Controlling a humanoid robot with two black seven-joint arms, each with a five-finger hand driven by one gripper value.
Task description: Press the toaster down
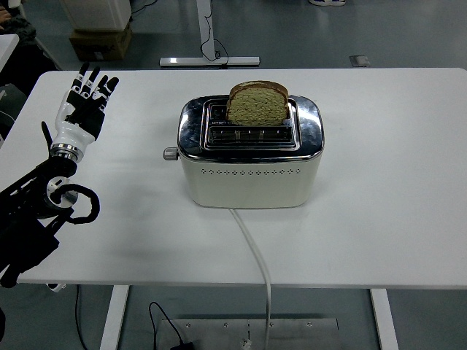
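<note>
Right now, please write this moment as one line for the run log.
left hand: open, raised over table's left side, off toaster | lever: up, untouched | bread: in rear slot | right hand: unseen

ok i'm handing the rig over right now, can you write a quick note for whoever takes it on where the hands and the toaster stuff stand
Left hand: raised over the table's left side, fingers spread, holding nothing, well apart from the toaster.
Right hand: not in view.
Toaster: mid-table, cream body with a chrome top, its cord running off the near edge.
Bread slice: standing high out of the rear slot; the front slot looks empty.
Lever: on the toaster's left end, up near the top, so not pressed.
Done: bread is loaded.
Left: bring the left hand across to the lever and push it down until the bread drops.
</note>
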